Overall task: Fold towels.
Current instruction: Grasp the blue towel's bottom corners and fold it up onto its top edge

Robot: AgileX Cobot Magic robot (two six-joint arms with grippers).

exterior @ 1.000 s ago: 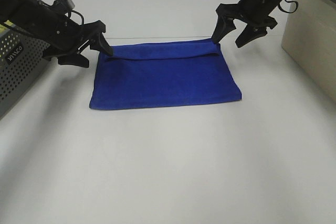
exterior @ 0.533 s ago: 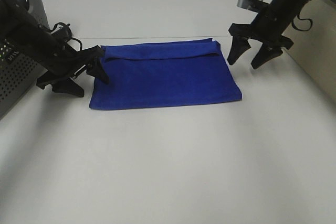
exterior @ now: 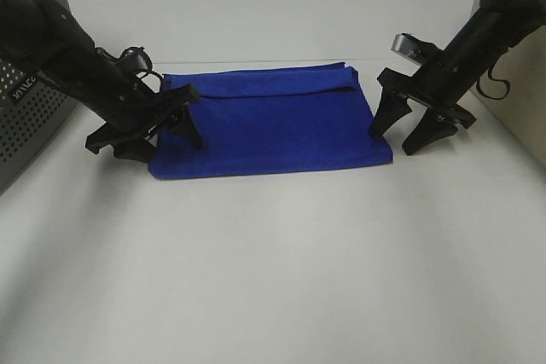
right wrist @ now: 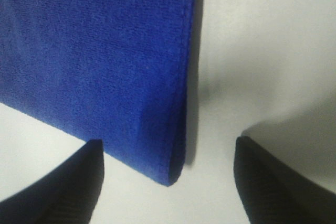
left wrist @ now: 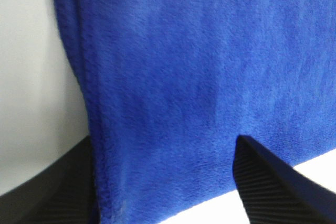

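One white tabletop (exterior: 273, 279), wide across the whole high view. One royal-blue towel (exterior: 273, 130) flat on it, just behind centre, already folded over, with one narrow flap turned down along the far edge. One pale box (exterior: 512, 66) at the right border and one grey perforated bin (exterior: 30, 117) at the left border, both clear of the cloth.

Two black arms, one in from each side, both down low at the towel's near corners. Left gripper (exterior: 169, 149) right at the near left corner, jaws spread wide and straddling it, with plush blue across the gap in the wrist view, nothing pinched. Right gripper (exterior: 392, 142) at the near right corner, jaws spread wide as well, one tip just beside the towel's short edge, the other out over bare tabletop, with the cloth's corner between them in the wrist view, nothing gripped.
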